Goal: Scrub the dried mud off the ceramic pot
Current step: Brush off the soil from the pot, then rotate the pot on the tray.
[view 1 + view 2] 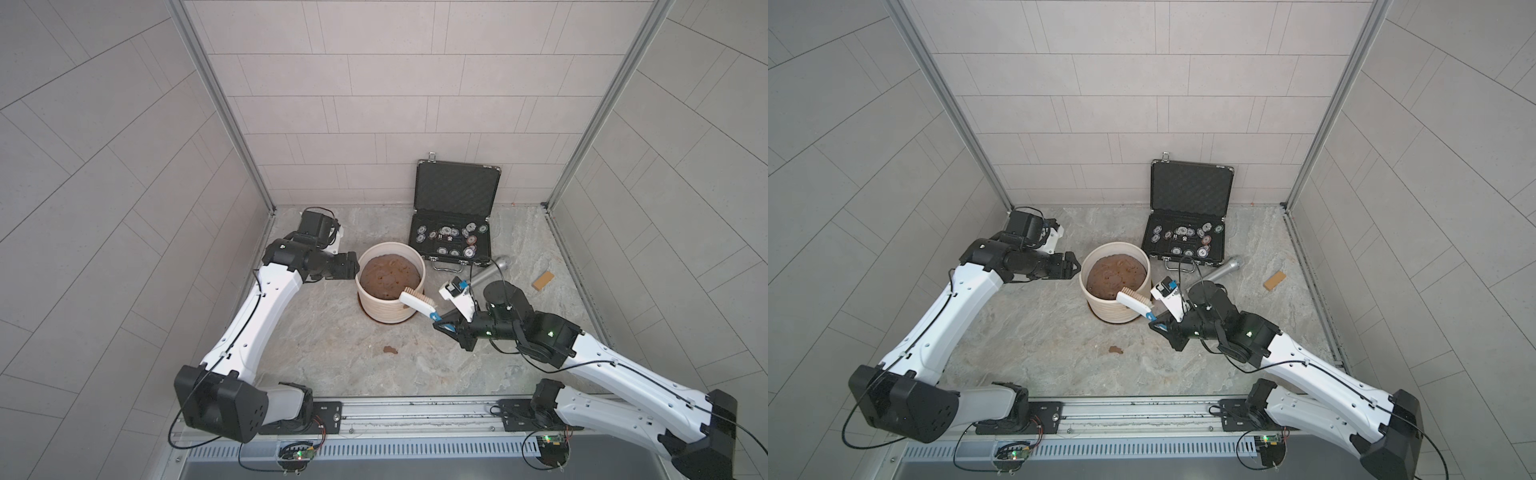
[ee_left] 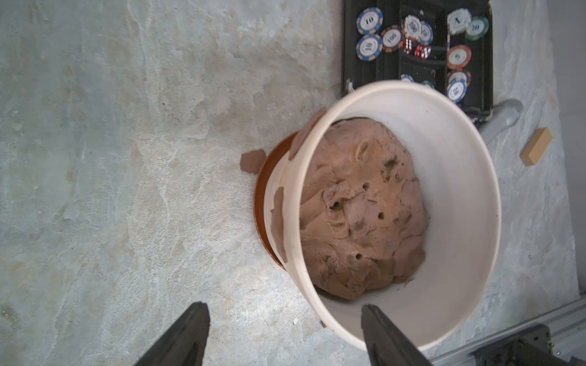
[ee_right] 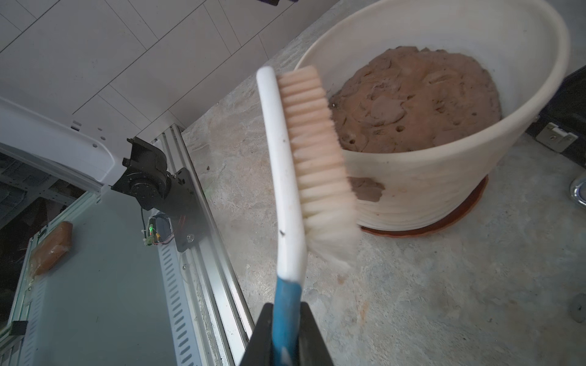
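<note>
While the right tool (image 3: 287, 317) clamps the brush (image 3: 285, 177) with bristles turned toward a mud patch (image 3: 367, 190) on the pot (image 3: 444, 183), the left tool (image 2: 283, 305) stands wide beside the rim (image 2: 318, 299), presumably to brace it.

Grey tiled walls (image 1: 395, 83), mottled stone floor (image 1: 332, 365), even light

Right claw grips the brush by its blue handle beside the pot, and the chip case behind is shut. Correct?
No: the chip case stands open, lid raised, in both top views. The right claw does grip the brush by its blue handle beside the pot.
</note>
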